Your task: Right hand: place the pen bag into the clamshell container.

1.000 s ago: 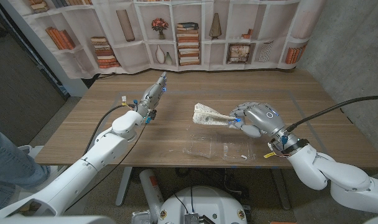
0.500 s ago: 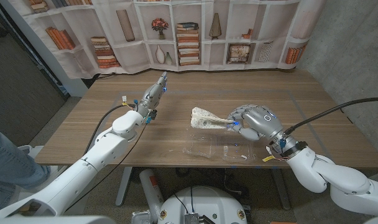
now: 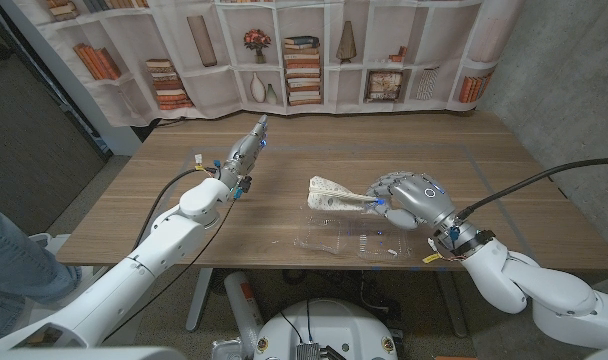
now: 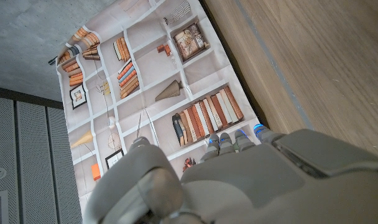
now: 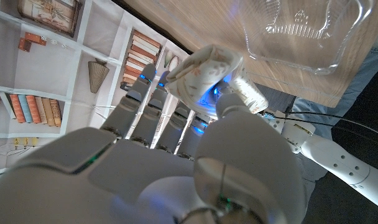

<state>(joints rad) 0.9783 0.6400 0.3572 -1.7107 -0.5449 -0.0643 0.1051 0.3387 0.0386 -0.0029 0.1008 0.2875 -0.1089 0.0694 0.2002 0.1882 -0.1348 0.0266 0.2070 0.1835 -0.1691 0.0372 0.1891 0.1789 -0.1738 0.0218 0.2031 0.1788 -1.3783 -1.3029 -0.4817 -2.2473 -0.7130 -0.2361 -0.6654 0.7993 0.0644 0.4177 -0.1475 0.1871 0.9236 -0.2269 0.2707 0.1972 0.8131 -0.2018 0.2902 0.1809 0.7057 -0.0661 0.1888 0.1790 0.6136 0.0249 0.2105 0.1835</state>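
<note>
Right hand (image 3: 412,199) closed around one end of the pen bag (image 3: 334,193), fingers and thumb wrapped over the soft fabric, wrist angled toward the table's near edge. In the right wrist view, same grip seen from behind: right hand (image 5: 176,155) with thumb pressed onto the bunched cloth of the pen bag (image 5: 204,68). Bag held in the air, jutting out sideways from the fingers, just above and behind the clamshell container (image 3: 349,238). Not yet inside. By the look of it, roughly at the midpoint: pick-up done, carry nearly done, lowering and release left to do.

Nearest the robot, the clamshell container: thin clear plastic, glossy, lying open near the table's front edge, moulded ridges catching light; also in the right wrist view as a transparent tray (image 5: 301,31) with rounded corners. Easy to push around, probably, being so light.

Just beyond, the pen bag: pale patterned cloth, soft and creased, flattened pouch shape tapering into the grip.

Further out, wooden table (image 3: 184,190), brown matte grain, smooth.

Left hand (image 3: 246,152) raised well off to the side, fingers straight and together, holding nothing.

At the back, printed bookshelf curtain (image 3: 304,50), soft folds.
</note>
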